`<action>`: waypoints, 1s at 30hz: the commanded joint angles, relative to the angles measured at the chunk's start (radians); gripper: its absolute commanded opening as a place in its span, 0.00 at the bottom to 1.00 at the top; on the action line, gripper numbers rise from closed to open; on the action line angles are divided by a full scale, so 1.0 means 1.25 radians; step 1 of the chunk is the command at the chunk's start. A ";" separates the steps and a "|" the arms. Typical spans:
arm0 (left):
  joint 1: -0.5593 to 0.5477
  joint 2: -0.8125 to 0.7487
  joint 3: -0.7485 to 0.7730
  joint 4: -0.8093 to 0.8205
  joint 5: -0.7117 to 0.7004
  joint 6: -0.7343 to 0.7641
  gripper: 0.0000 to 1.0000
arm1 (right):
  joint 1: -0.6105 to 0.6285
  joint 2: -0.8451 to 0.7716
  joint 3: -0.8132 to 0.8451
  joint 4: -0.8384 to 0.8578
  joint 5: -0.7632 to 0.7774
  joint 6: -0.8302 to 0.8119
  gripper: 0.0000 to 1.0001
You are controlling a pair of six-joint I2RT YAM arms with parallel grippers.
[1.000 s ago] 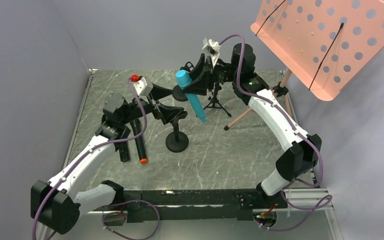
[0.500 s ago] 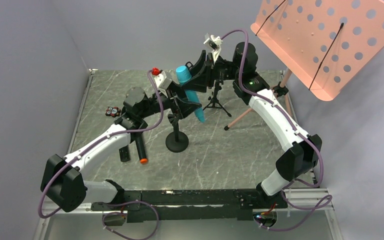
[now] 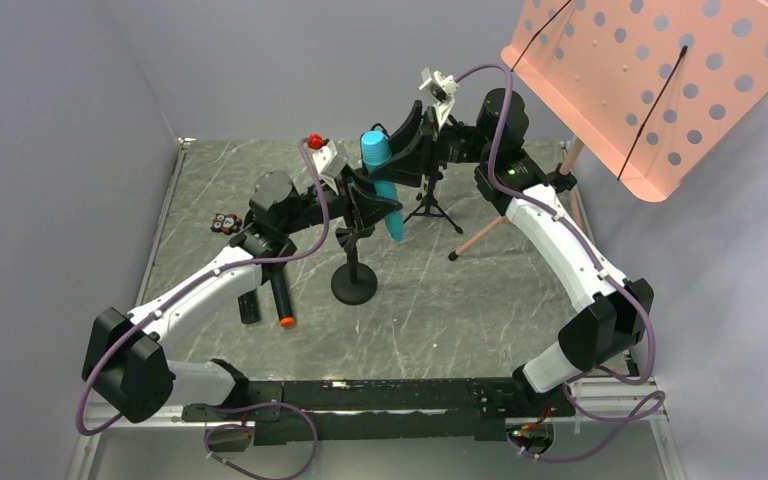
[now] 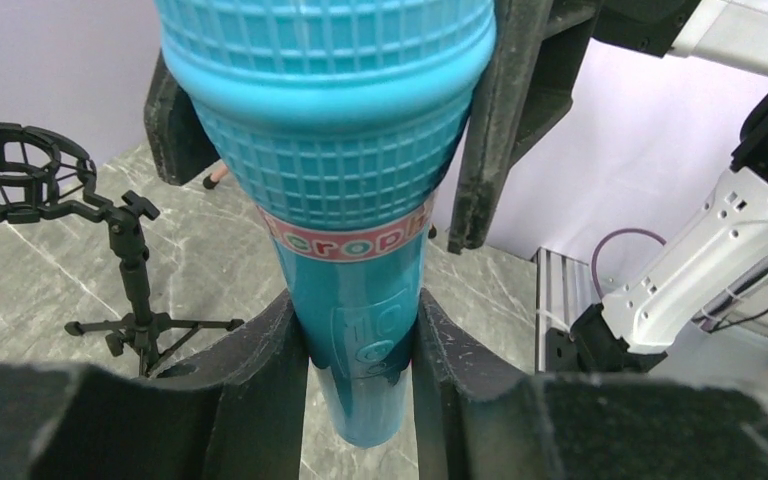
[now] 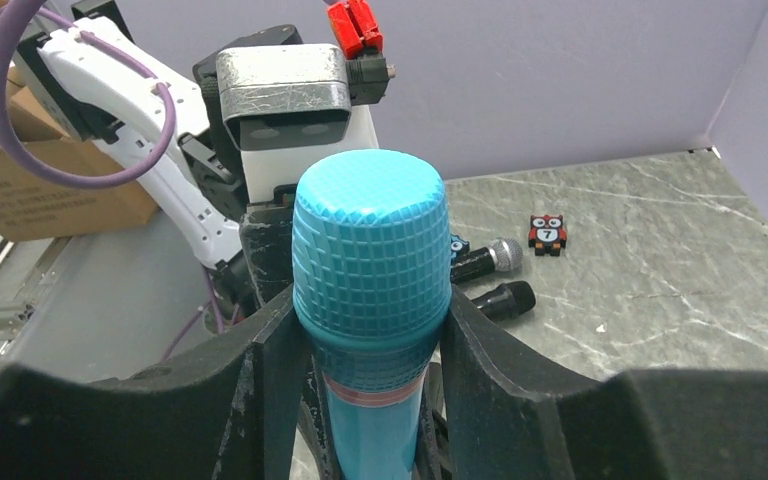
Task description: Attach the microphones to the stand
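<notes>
Grip on the turquoise microphone (image 3: 381,180) is shared between both my hands, and it hangs in the air above the table, not yet on any holder. My left gripper (image 4: 358,340) has its two fingers (image 4: 260,380) pressed against opposite sides of the lower handle, narrow and with no gap that I can see. My right gripper (image 5: 370,330) clasps the same mic higher up, its fingers (image 5: 270,370) flanking the neck just under the grid-patterned head. The long axis runs nearly upright, head up and tail down, leaning a little so the tail points toward the right side of the table. What matters for the coming move is what sits below. The round-based stand (image 3: 353,286) is just beneath my left gripper and slightly toward me. I judge my left hand to be the nearer one for guiding the handle down into it. The stand's top is partly hidden behind that gripper, so I cannot tell how the clip faces. The black mic with the orange end cap (image 3: 281,297) lies flat on the table to the left, well clear.
</notes>
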 commanded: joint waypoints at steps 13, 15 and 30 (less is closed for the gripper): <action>0.013 -0.026 0.087 -0.087 0.107 0.043 0.00 | -0.006 -0.054 -0.078 -0.008 -0.074 -0.038 0.80; 0.013 -0.022 0.088 -0.078 0.116 0.035 0.00 | -0.001 -0.046 -0.081 0.007 -0.069 -0.021 0.78; 0.015 -0.029 0.072 -0.063 0.110 0.027 0.00 | 0.015 -0.038 -0.101 0.102 -0.066 0.045 0.05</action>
